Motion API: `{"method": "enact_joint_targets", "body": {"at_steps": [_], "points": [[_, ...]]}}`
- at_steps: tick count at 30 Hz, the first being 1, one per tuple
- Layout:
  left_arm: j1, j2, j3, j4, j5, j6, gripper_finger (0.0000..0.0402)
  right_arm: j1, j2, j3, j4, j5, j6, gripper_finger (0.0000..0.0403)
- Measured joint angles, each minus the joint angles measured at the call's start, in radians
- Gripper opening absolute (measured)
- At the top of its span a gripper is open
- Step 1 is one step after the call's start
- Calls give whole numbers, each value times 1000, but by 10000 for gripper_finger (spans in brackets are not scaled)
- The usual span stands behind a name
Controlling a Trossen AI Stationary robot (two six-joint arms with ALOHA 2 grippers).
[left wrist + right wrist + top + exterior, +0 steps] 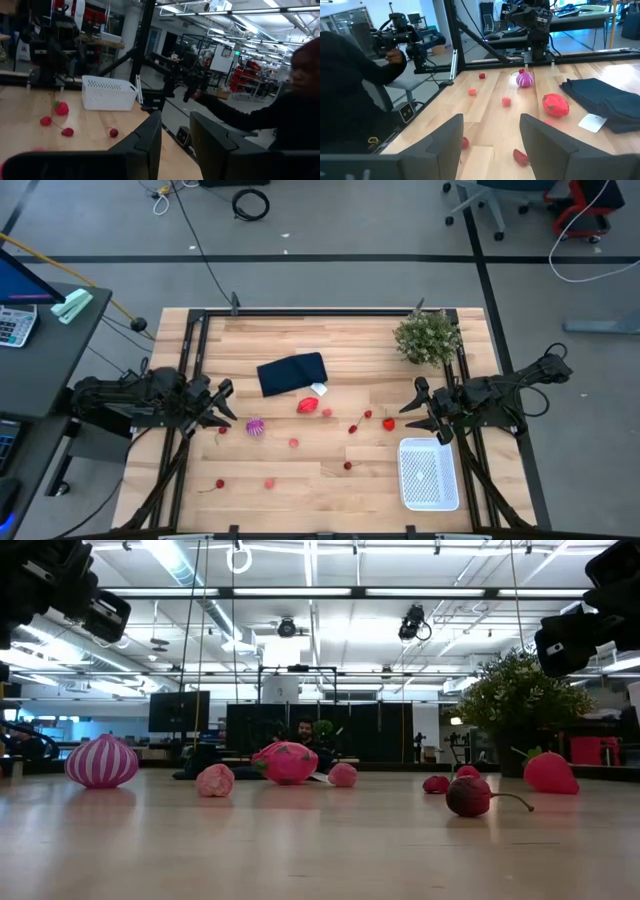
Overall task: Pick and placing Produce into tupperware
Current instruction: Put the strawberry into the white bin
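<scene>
The produce lies scattered on the wooden table: a bigger red piece [307, 406] [555, 105] next to the navy cloth, a purple striped ball [255, 426] [101, 761] [524, 79], and several small red and pink bits such as a cherry [468, 796] and a strawberry [550, 772]. The white tupperware [428, 473] [107, 93] stands near the table's near right corner. My left gripper [222, 408] [175, 135] hovers open at the left edge, left of the purple ball. My right gripper [425, 408] [490, 135] hovers open at the right edge, just beyond the tupperware.
A dark navy folded cloth [292, 373] with a white tag lies at the table's middle, toward the far side. A green bushy plant [428, 337] stands at the far right corner. A person in dark sleeves [295, 100] stands at the table's near side.
</scene>
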Motion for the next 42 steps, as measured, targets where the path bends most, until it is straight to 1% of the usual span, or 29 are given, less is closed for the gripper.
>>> {"method": "enact_joint_targets", "body": {"at_steps": [4,7,9,12,13,14,15,17,19,22,24,26,30,32,34,35,37,39,42], "points": [[3,0,0,17,-16,2,107,0,0,0,9,1,-22,204],[3,0,0,14,-78,11,107,0,0,0,112,3,12,204],[3,0,0,12,-141,58,108,0,0,0,245,18,-10,204],[3,0,0,10,-253,142,108,0,0,0,573,80,-148,204],[3,0,0,9,-285,154,108,0,-1,6,664,99,-193,204],[3,0,0,8,-311,155,108,0,-1,21,710,107,-222,204],[3,0,0,8,-335,156,108,0,2,39,702,108,-232,204],[3,0,0,10,-370,158,108,0,24,80,578,117,-229,204],[3,0,0,10,-405,160,108,0,78,129,458,209,-188,204],[3,0,2,10,-467,160,108,0,203,231,423,368,-107,204],[3,0,13,10,-504,161,108,0,325,299,394,416,-92,204],[3,0,34,10,-524,178,108,-3,459,386,380,417,-127,204],[3,0,89,-3,-525,183,108,-4,711,583,356,398,-256,204],[3,0,123,-35,-525,185,108,-4,819,673,327,394,-264,204],[3,0,153,-72,-525,195,108,-3,915,766,300,394,-236,204],[3,0,165,-93,-526,203,108,-4,955,812,302,390,-198,204],[3,0,187,-132,-526,210,108,-4,1029,907,304,384,-70,204],[3,0,193,-151,-526,210,108,-4,1088,996,260,378,35,204],[3,0,193,-157,-526,210,108,-6,1160,1137,207,375,73,204]]}}
